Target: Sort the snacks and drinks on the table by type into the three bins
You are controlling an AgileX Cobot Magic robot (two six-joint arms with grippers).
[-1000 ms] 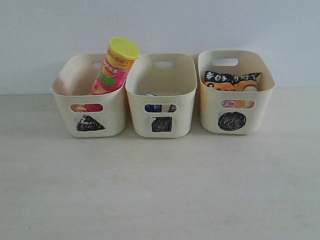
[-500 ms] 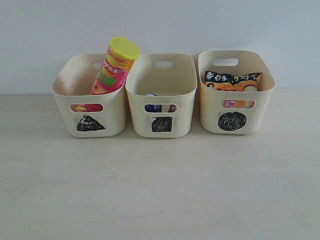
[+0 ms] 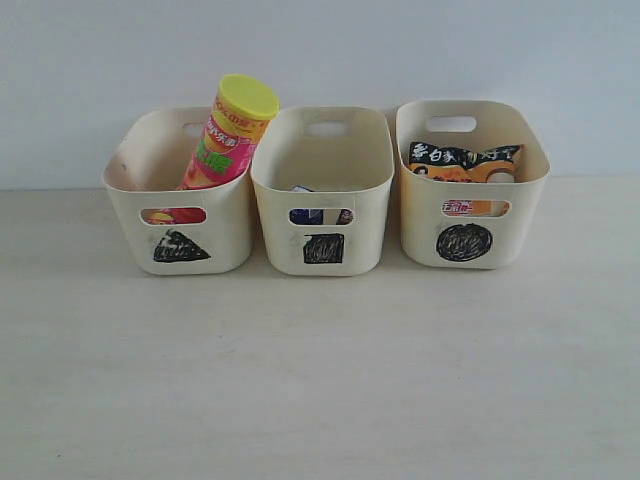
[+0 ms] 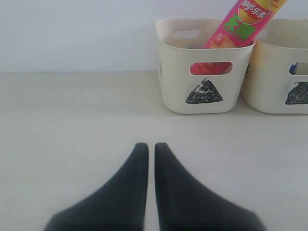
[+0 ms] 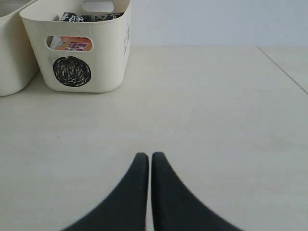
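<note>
Nothing moved; wrist cams show L gripper [image 4: 150,146], R gripper [image 5: 149,156] closed.

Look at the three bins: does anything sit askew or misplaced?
The pink chip can with a yellow lid leans in the cream plastic tub marked with a triangle, its top poking above the rim. Nothing else stands out.

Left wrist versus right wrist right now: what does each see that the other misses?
Left wrist only: the triangle bin with the pink chip can leaning out of it, and the shut left gripper. Right wrist only: the circle bin holding the orange noodle packet, and the shut right gripper. Both: part of the middle bin, the pale table, and nothing held.
</note>
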